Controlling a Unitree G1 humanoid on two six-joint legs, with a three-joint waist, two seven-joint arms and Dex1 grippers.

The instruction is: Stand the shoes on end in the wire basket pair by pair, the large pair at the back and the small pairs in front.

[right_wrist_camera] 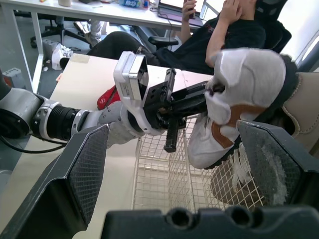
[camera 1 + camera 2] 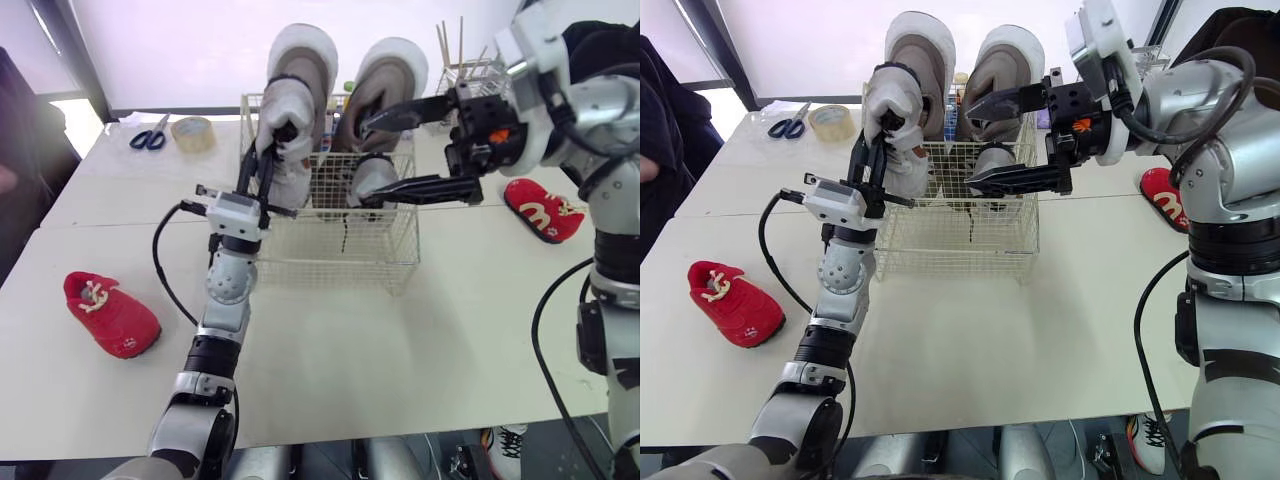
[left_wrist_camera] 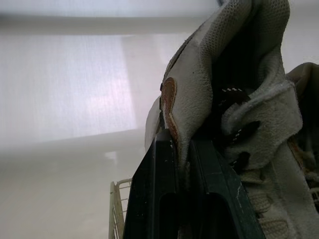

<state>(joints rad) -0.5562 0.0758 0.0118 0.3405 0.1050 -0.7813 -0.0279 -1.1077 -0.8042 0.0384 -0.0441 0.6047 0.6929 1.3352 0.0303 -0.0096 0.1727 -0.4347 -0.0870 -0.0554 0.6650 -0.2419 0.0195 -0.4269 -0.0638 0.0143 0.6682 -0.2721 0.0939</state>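
Observation:
The wire basket (image 2: pixel 335 250) stands mid-table. At its back the large grey-and-white pair stands on end, one shoe on the left (image 2: pixel 302 60) and one on the right (image 2: pixel 390 75). My left gripper (image 2: pixel 270 150) is shut on the collar of a small white shoe (image 3: pixel 209 84), which it holds upright over the basket's front left. My right gripper (image 2: pixel 972 143) is open, one finger above and one below a second small white shoe (image 2: pixel 375 178) at the front right. One red shoe (image 2: pixel 110 315) lies on the table at the left, and another (image 2: pixel 545 210) lies at the right.
Scissors (image 2: pixel 150 135) and a tape roll (image 2: pixel 192 132) lie at the back left. A wire holder with sticks (image 2: pixel 470 70) stands behind my right arm. A person (image 1: pixel 234 35) sits beyond the table's left side.

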